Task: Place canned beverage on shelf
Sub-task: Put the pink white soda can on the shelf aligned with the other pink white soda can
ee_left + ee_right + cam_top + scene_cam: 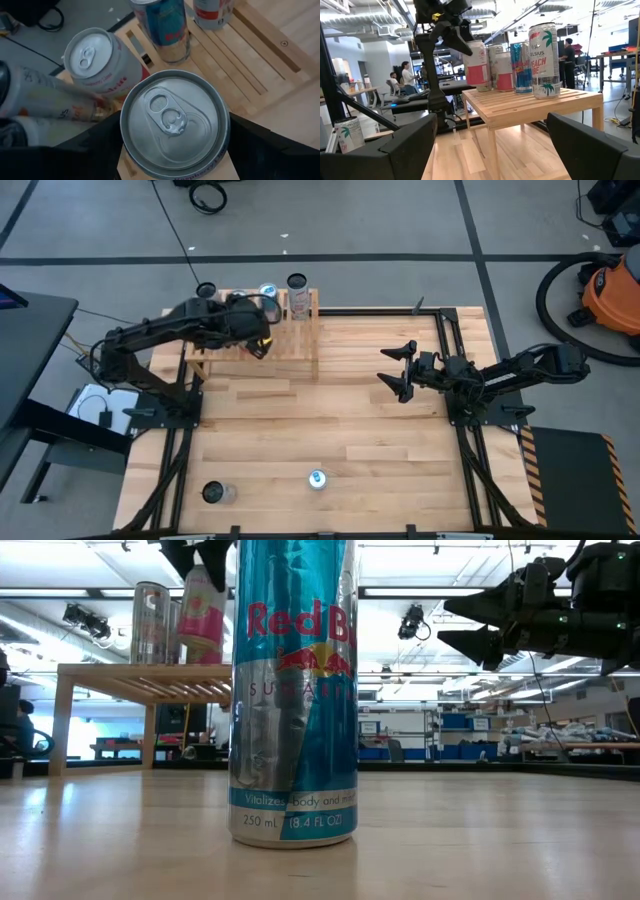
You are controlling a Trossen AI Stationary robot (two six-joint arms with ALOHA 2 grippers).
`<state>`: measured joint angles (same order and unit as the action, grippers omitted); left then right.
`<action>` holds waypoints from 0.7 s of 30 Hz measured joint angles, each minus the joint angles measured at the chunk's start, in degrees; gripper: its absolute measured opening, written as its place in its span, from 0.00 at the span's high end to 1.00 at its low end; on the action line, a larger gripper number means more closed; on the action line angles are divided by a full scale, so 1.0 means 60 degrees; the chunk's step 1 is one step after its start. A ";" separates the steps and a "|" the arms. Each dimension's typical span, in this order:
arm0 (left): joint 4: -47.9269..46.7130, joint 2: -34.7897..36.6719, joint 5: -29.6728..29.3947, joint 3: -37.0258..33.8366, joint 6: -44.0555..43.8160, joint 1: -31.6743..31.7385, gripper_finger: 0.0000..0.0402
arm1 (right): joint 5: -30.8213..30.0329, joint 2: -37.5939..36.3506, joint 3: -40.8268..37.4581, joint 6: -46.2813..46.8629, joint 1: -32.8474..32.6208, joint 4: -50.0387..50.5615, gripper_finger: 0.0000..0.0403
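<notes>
Over the slatted shelf [530,107], left gripper [258,340] jaws flank a can [174,124]

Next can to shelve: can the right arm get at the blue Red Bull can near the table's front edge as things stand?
Probably yes. The right gripper is open and empty above mid-table, and the blue Red Bull can stands alone with bare boards between them.

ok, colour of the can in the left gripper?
Can: pink and white, silver top. Right wrist view shows it best.
</notes>
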<state>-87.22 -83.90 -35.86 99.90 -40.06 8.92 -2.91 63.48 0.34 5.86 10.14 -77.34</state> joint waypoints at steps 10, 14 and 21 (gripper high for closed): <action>0.0074 0.0272 -0.0403 -0.1010 -0.0760 -0.0232 0.25 | 0.0002 0.0000 -0.0003 -0.0002 -0.0002 0.0004 0.04; 0.0902 0.0749 -0.0458 -0.1658 -0.0476 -0.0159 0.25 | 0.0001 0.0000 0.0000 -0.0003 -0.0002 0.0028 0.04; 0.2464 0.1614 -0.0379 -0.2788 0.0033 0.0075 0.25 | 0.0003 0.0007 0.0000 -0.0002 -0.0002 0.0017 0.04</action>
<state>-72.44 -74.21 -38.13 83.17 -39.86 9.37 -2.90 63.53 0.34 5.85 10.13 -77.24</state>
